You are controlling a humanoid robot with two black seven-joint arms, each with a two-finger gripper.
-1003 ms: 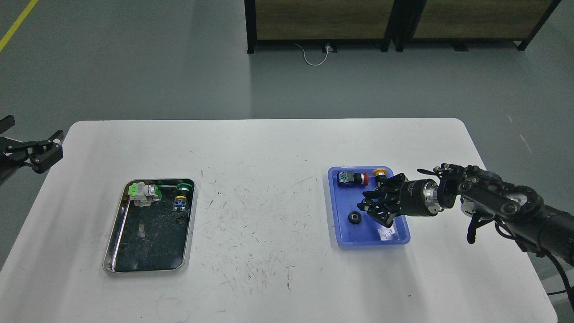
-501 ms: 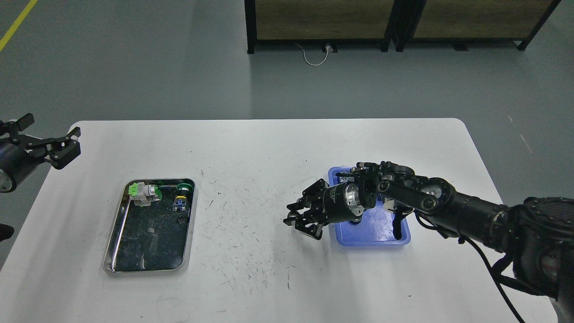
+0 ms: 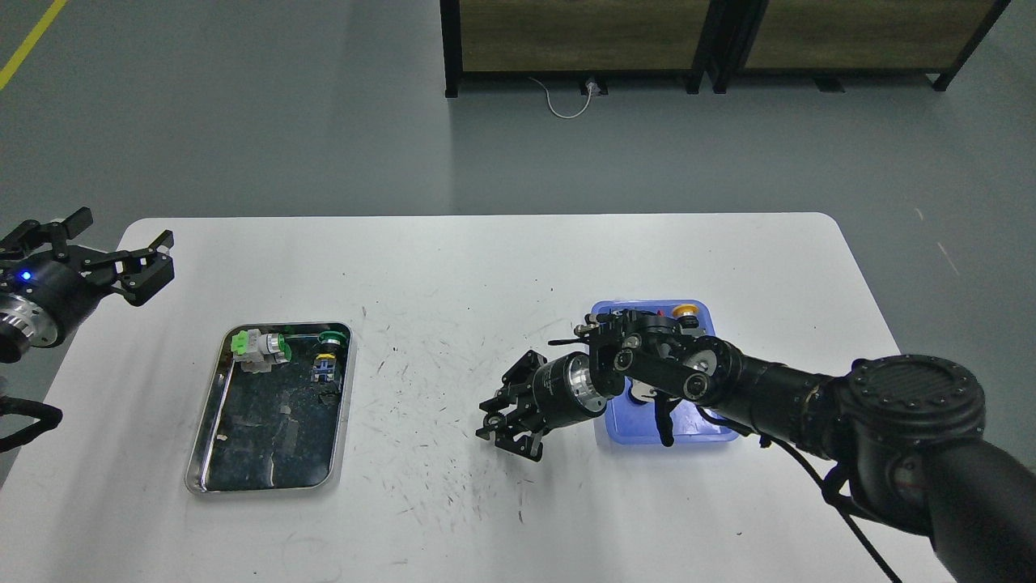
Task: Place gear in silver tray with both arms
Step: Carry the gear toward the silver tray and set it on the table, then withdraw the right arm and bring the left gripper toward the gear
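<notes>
The silver tray (image 3: 212, 380) lies on the left half of the white table (image 3: 453, 267). It holds a green-and-white switch (image 3: 255, 346), a green cap (image 3: 330, 336) and a small blue-and-yellow part (image 3: 325, 366). My right gripper (image 3: 503, 423) hangs over the table's middle, left of the blue tray (image 3: 688, 427). It is closed on a small black gear (image 3: 491, 419) at its fingertips. My left gripper (image 3: 121, 247) is open and empty over the table's far left edge, up and left of the silver tray.
The blue plastic tray holds a yellow-capped button (image 3: 686, 310); my right arm covers most of its other contents. Dark wooden cabinets (image 3: 712, 40) stand on the floor beyond the table, with a white cable (image 3: 566, 101) lying in front of them.
My right gripper has moved left out of the blue tray to the table's middle, carrying the gear. My left gripper has come in from the left edge, towards the table.
</notes>
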